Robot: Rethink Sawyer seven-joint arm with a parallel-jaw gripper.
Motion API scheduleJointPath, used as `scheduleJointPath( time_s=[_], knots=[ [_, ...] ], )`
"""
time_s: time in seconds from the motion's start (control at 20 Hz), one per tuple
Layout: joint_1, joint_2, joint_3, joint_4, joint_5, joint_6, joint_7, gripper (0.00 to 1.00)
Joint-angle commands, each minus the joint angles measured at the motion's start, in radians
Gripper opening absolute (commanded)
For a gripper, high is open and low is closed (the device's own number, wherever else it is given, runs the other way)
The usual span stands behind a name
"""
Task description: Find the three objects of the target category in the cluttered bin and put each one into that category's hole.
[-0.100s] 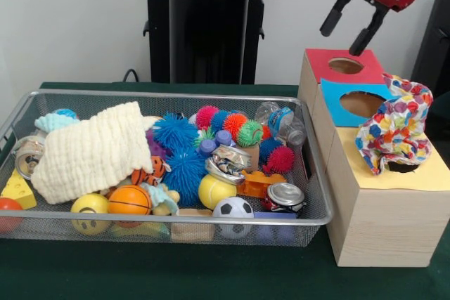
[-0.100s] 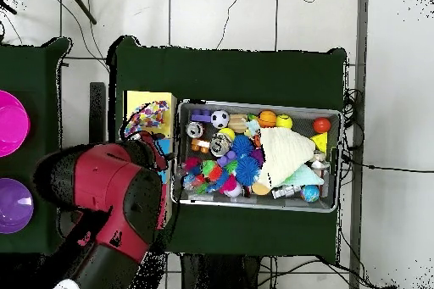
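Cream cloth covering toys in wire bin, open empty claw above blue hole

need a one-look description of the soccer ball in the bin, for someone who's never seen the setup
Start at the wire mesh bin on the green table. Follow its front wall toward the wooden box; the soccer ball sits against that wall, below the plain yellow ball. It is the only white ball with black patches.
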Motion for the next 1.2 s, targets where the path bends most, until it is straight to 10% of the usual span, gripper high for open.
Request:
scheduleJointPath(
  time_s=[0.05, 1.05, 1.1, 1.2],
  knots=[
    [-0.038, 0.017, 0.205, 0.047, 0.060, 0.006, 0.182, 1.00],
    [-0.026, 0.087, 0.253, 0.014, 0.126, -0.064, 0.239, 1.00],
    [-0.029, 0.083, 0.263, 0.021, 0.133, -0.079, 0.234, 0.00],
    [-0.026, 0.088, 0.255, 0.015, 0.129, -0.089, 0.236, 0.00]
  ],
)
